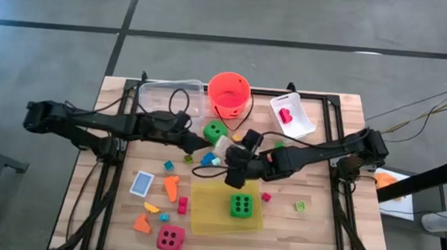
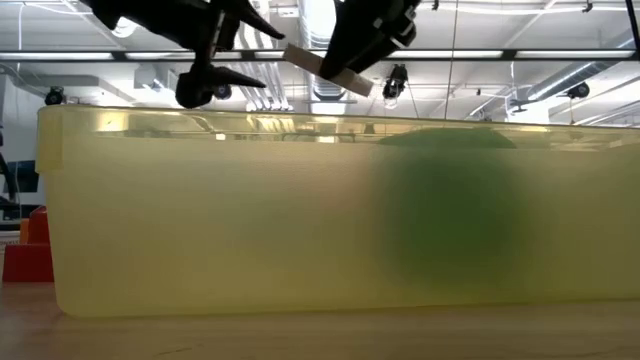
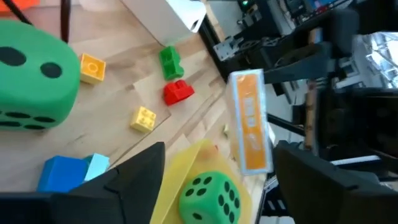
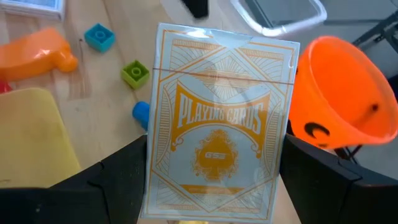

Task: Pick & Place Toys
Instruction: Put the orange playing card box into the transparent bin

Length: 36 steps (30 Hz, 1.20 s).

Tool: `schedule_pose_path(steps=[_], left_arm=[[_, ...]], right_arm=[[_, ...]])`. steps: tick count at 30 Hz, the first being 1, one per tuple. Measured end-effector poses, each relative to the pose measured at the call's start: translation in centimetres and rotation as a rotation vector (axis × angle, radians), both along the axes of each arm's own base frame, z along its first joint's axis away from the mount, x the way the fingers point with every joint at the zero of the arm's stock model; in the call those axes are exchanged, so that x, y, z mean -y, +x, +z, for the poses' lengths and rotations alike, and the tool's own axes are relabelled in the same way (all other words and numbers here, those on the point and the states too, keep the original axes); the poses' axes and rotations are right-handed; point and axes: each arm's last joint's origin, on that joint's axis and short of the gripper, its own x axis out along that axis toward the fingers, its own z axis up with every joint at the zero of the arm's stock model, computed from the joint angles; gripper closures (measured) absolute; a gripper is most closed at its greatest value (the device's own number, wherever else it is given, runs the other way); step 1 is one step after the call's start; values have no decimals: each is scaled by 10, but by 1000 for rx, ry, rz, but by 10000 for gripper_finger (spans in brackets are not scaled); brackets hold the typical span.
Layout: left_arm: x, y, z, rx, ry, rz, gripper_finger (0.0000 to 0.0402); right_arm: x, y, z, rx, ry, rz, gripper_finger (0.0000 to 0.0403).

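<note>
An orange-and-white pack of playing cards hangs above the table's middle, with my right gripper shut on it. My left gripper is open just left of the pack, which shows edge-on beyond its fingertips; in the low view they stand apart. One green die rests on the wood and another lies in the yellow tray. A pink die sits near the front edge. Small bricks and a blue card lie about. My right gripper pinches the pack between its two fingers, one on each long edge, near the end closest to the wrist. The fingers come from the table's right, slanting downward. The pack is lifted clear of the table and tilted, its printed face toward the wrist camera.
The orange-red bucket stands at the far middle, with a clear box to its left and a white dish to its right. Orange shapes lie at the front left. Bare wood shows at the front right.
</note>
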Motion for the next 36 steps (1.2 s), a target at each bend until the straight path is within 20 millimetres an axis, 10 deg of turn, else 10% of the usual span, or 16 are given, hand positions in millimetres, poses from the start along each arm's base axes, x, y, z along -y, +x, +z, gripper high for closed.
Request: schedule_pose_path(steps=[22, 33, 36], left_arm=[[1, 35, -8, -8, -42, -72, 115], [0, 36, -5, 17, -36, -72, 345], [0, 36, -5, 23, -40, -69, 353]], right_arm=[[-4, 15, 6, 32, -32, 53, 101], [-3, 15, 6, 28, -42, 63, 102], [-3, 15, 6, 26, -45, 62, 102]])
